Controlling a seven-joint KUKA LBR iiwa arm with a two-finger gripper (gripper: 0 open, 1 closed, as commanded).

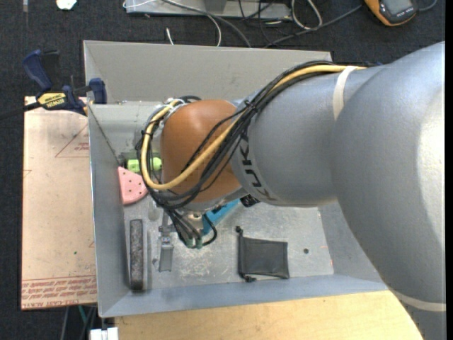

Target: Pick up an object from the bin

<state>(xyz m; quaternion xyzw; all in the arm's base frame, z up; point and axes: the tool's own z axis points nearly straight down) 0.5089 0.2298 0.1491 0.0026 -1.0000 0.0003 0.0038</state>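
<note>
Beside claw (167, 250), long grey speckled bar (136, 253)

Tool (170, 246) beside long grey block (136, 255)

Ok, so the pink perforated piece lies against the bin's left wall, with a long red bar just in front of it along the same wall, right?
Not quite: the long bar is dark grey, not red. The camera view shows it lying along the bin's left wall, just in front of the pink perforated piece.

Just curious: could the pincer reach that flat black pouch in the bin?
Probably yes. The black pouch lies uncovered on the bin floor, with open floor between it and the pincer.
</note>
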